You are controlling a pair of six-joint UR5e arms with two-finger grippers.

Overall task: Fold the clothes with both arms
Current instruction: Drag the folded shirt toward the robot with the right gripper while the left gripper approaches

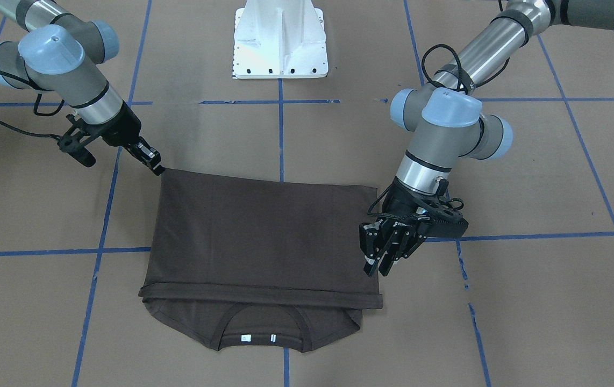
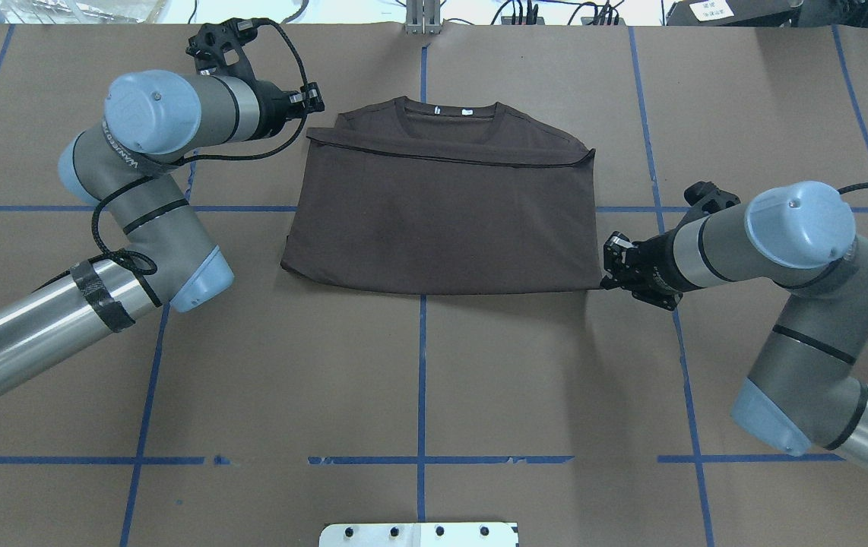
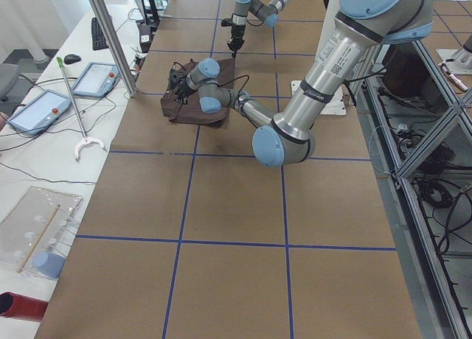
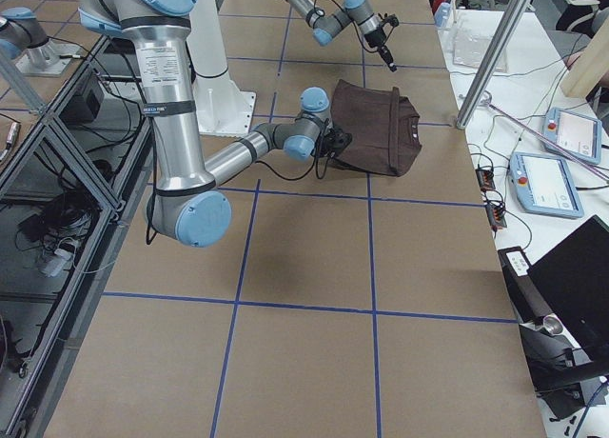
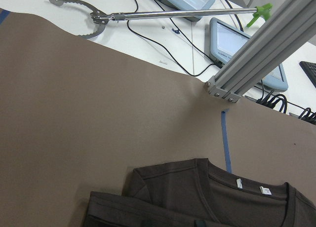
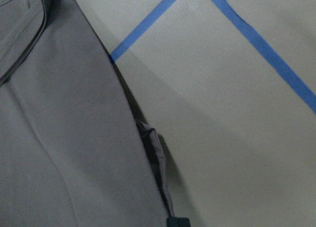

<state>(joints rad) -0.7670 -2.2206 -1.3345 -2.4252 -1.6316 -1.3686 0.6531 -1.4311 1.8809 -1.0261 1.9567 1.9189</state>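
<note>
Worktop point(image 2: 419, 395): I see it covered in brown paper and crossed by blue tape lines point(image 2: 421, 357).
Left arm point(image 2: 137, 220): it comes in from the left near corner and bends up toward the far edge, with its wrist beside the shirt's far left corner.
Left claw point(image 1: 377, 270): I read its fingers as spread, with nothing between them. It sits at the left end of the shirt's hemmed edge. It does not touch the cloth.
T-shirt point(image 2: 441, 228): dark brown and folded into a flat rectangle. It lies in the far half of the worktop, centred across it and straddling the middle tape line. The collar point(image 2: 445, 114) points at the far edge, away from the robot. The upper layer's hem runs across just short of the collar, and two small white neck labels point(image 1: 247, 338) show inside.
Right claw point(image 1: 156, 167): its fingers are pressed together, pinching the shirt's near right corner at the fold. In my right wrist view the cloth edge puckers up toward the fingertip.
Right arm point(image 2: 799, 235): it enters from the right near corner, elbow raised, with the forearm pointing left at that corner.
</note>
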